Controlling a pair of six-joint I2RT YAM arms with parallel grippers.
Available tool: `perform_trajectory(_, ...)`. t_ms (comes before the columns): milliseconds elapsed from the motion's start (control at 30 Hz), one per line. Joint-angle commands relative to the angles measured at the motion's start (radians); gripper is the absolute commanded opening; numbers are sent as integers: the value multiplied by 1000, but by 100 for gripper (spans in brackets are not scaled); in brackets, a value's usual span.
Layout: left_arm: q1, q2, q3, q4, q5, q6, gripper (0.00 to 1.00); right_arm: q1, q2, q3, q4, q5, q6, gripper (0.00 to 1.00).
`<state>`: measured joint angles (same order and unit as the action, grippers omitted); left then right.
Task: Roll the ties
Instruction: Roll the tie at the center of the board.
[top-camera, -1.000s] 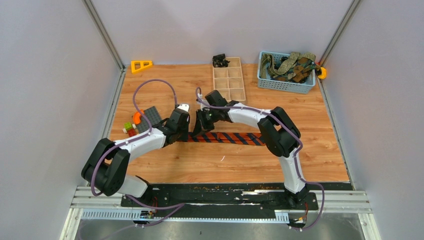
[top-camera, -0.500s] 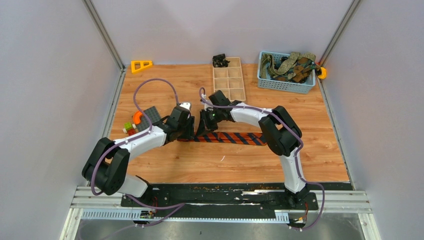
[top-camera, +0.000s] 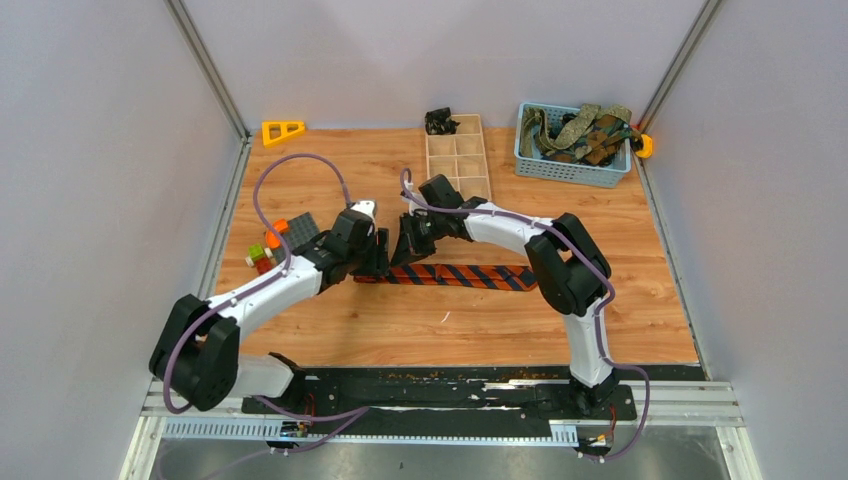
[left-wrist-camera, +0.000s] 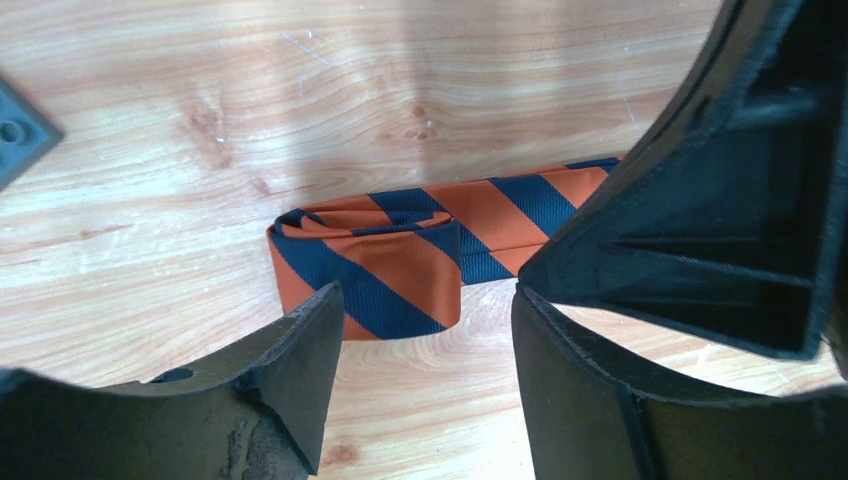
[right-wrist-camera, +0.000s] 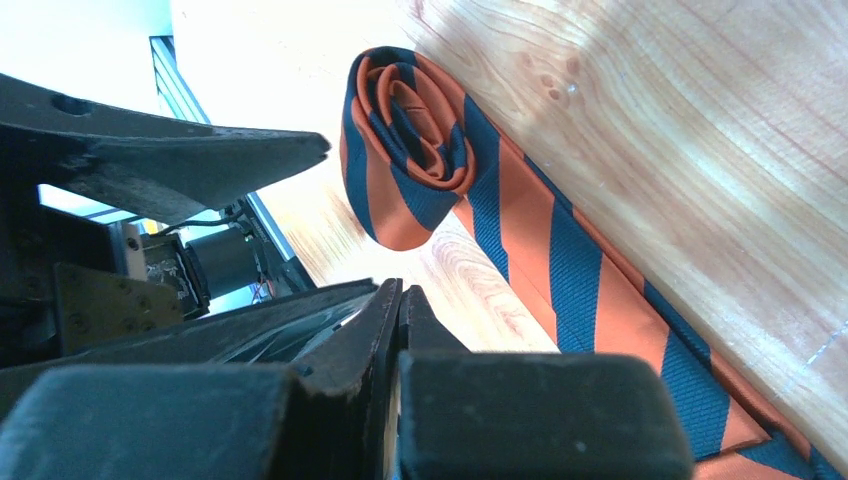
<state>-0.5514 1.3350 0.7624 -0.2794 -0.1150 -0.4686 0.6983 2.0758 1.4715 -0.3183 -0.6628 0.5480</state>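
One orange and navy striped tie (top-camera: 460, 275) lies across the middle of the wooden surface (top-camera: 450, 330), its left end wound into a loose roll (right-wrist-camera: 405, 130) and the rest flat, stretching right. At the roll, the left gripper (left-wrist-camera: 428, 300) hovers with jaws apart and empty, and the right gripper (right-wrist-camera: 400, 300) sits just beside it, jaws pressed together on nothing. More ties (top-camera: 580, 130) fill a blue basket (top-camera: 570, 172) at the far right.
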Motion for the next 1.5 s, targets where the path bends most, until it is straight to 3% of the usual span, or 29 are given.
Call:
perform_trajectory(0, 25, -106, 32, -33, -30, 11, 71, 14, -55, 46, 6, -5, -5, 0)
perform_trajectory(333, 151, -273, -44, -98, -50, 48, 78, 54, -27, 111, -9, -8, 5, 0)
perform_trajectory(633, 278, -328, -162, -19, 59, 20, 78, 94, 43, 191, -34, -6, 1, 0)
perform_trajectory(1467, 324, -278, -240, 152, 222, 21, 79, 54, 137, 171, -7, -4, -7, 0)
